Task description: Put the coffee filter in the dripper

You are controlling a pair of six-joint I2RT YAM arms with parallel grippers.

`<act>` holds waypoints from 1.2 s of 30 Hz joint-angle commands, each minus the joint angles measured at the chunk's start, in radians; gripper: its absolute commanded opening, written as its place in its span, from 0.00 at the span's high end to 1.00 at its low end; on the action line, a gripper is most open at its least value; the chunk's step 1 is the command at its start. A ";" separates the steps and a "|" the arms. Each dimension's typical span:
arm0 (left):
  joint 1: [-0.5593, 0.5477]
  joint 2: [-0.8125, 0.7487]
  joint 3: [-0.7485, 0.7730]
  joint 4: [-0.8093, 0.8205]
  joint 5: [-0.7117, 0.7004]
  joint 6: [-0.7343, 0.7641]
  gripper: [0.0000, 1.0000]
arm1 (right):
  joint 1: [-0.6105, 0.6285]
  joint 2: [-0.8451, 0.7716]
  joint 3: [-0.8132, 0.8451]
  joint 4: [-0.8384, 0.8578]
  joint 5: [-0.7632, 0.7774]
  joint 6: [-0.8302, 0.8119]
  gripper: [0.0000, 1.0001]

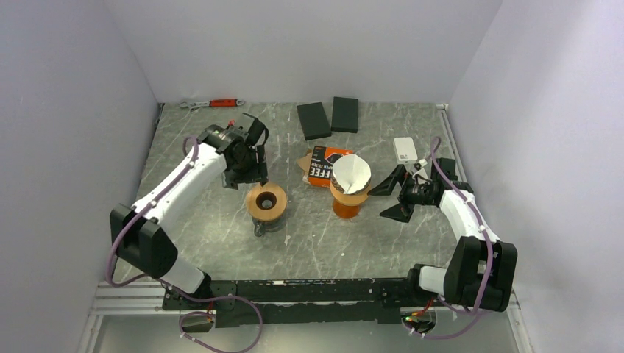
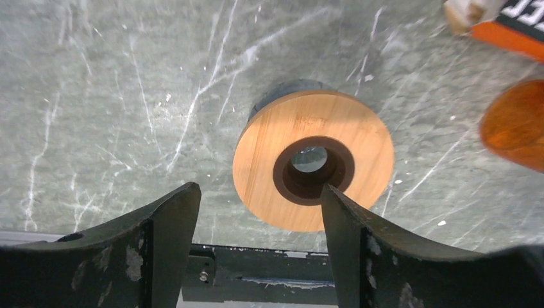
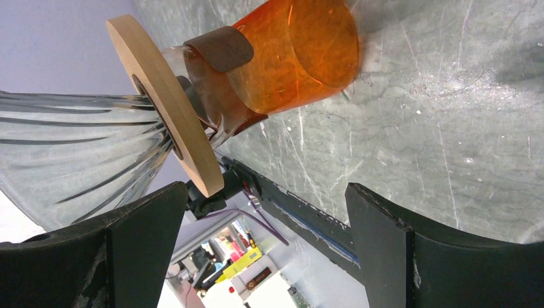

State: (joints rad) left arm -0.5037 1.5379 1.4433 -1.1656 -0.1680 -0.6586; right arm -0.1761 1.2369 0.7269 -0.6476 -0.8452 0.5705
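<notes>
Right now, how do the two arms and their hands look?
The left arm and right arm have white shells, black joints and a looping lilac cable. The left hand and right hand are black, with broad tapering fingers, scuffed pale in spots.

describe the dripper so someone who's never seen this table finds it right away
On the grey marble table, look near the middle, just in front of the orange box. The dripper is a ribbed clear glass cone with a wooden collar, standing on an orange glass vessel. Unlike the flat wooden ring to its left, it holds a white paper filter.
</notes>
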 commanded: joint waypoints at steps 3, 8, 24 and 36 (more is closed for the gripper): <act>0.004 -0.113 0.082 0.050 -0.058 0.067 0.18 | -0.005 0.019 0.053 0.002 0.003 -0.015 0.00; 0.050 -0.093 0.086 0.119 0.018 0.097 0.15 | -0.005 0.038 0.072 -0.003 0.007 -0.024 0.00; 0.290 0.175 0.100 0.410 0.371 -0.123 0.25 | -0.006 0.054 0.055 0.009 0.010 -0.024 0.00; 0.327 0.366 0.104 0.553 0.391 -0.351 0.37 | -0.021 0.068 0.064 0.004 0.003 -0.035 0.00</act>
State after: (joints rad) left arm -0.1795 1.8793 1.5276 -0.6682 0.2100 -0.9089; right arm -0.1867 1.2980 0.7639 -0.6502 -0.8383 0.5571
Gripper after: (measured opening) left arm 0.653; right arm 0.994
